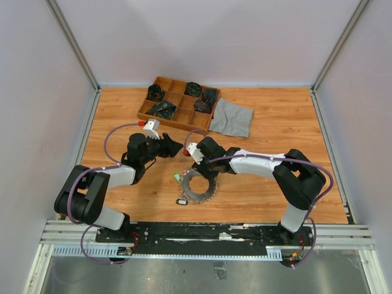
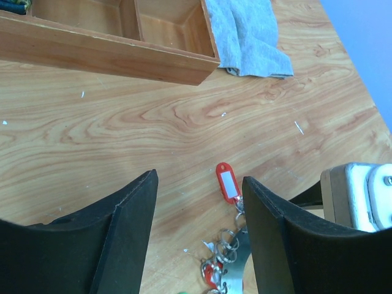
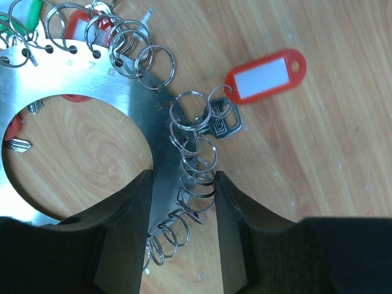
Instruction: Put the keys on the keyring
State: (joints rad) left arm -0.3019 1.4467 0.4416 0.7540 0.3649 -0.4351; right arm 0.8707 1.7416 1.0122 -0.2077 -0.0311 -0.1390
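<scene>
The keyring (image 1: pixel 197 185) is a flat metal disc edged with small split rings, lying on the table between the arms. My right gripper (image 3: pixel 182 176) is shut on its band (image 3: pixel 79 92), with one finger at the inner edge and the other against the split rings. A silver key (image 3: pixel 223 125) with a red tag (image 3: pixel 264 76) hangs from one split ring. My left gripper (image 2: pixel 199 179) hovers open over the table, holding nothing. The red tag (image 2: pixel 228 182) lies just inside its right finger. A key with a black tag (image 1: pixel 182 201) lies at the ring's near edge.
A wooden compartment tray (image 1: pixel 160 119) holding dark items stands at the back. A crumpled grey cloth (image 1: pixel 231 117) lies to its right. In the left wrist view the tray's wall (image 2: pixel 110 55) and the cloth (image 2: pixel 248 33) are ahead. White scraps dot the wood.
</scene>
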